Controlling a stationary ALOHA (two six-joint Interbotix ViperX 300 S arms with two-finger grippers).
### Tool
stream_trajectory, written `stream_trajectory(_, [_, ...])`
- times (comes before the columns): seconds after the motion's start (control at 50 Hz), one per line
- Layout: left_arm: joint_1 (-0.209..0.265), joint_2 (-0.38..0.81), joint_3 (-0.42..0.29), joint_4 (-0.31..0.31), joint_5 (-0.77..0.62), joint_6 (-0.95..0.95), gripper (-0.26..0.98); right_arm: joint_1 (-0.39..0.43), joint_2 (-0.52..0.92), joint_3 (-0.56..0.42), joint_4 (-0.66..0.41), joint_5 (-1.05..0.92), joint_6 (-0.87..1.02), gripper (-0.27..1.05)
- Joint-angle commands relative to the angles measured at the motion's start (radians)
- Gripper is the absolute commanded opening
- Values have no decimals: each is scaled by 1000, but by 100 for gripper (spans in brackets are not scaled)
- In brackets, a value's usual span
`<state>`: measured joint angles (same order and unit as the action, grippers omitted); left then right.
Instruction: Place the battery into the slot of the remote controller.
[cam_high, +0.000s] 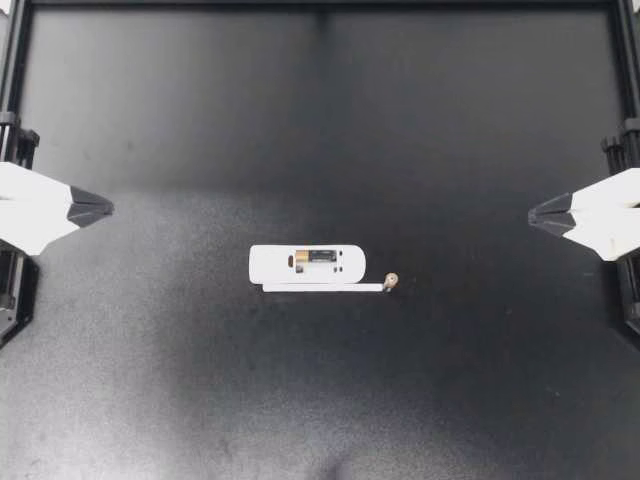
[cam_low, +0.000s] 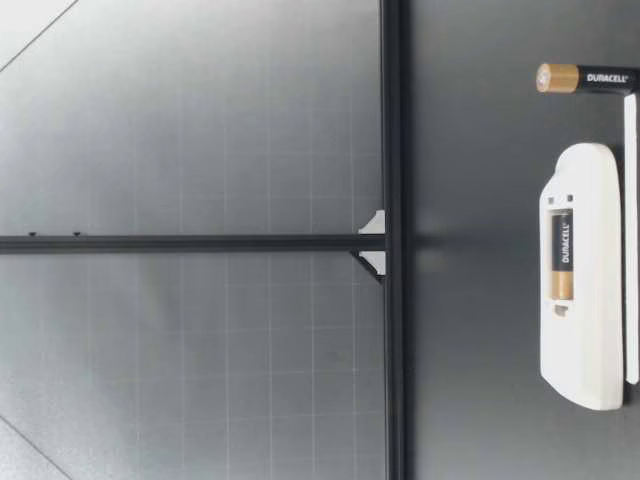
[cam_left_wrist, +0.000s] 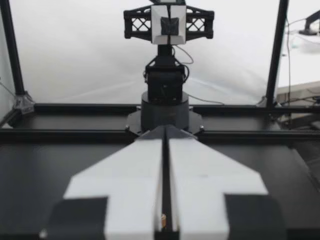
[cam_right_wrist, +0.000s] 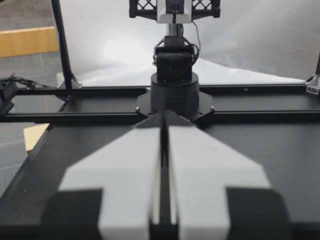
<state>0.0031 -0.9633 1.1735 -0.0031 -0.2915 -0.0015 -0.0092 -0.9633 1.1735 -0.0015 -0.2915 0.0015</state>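
Black bench, remote controller central, a seated cell in its slot. The loose battery lies just beside the remote's end. Left hand and right hand are closed and empty, well apart from the remote. Step judged: approach. Next: open the right hand over the battery and grasp it.

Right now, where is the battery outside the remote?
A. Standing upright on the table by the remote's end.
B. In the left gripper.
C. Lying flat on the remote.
A: the loose battery stands on end on the table, just off the end of the remote controller.
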Motion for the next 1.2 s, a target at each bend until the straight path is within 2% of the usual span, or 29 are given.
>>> stream_trajectory(0.0, [17, 8, -6, 0, -12, 5, -13, -2, 9, -8, -2, -8, 6, -17])
stream_trajectory(0.18, [17, 8, -5, 0, -20, 2, -15, -2, 52, -17, 0, -8, 23, -17])
stream_trajectory(0.32, [17, 8, -3, 0, -28, 6, -15, -6, 137, -60, 0, 20, 25, -17])
stream_trajectory(0.82, [17, 31, 9, 2, -54, 6, -15, -41, 535, -350, 3, 529, 49, -17])
stream_trajectory(1.02, [17, 37, 11, 0, -54, 6, -15, -41, 649, -425, 0, 632, 48, -15])
stream_trajectory(1.18, [17, 37, 20, 0, -54, 6, -15, -41, 704, -453, 0, 652, 48, -6])
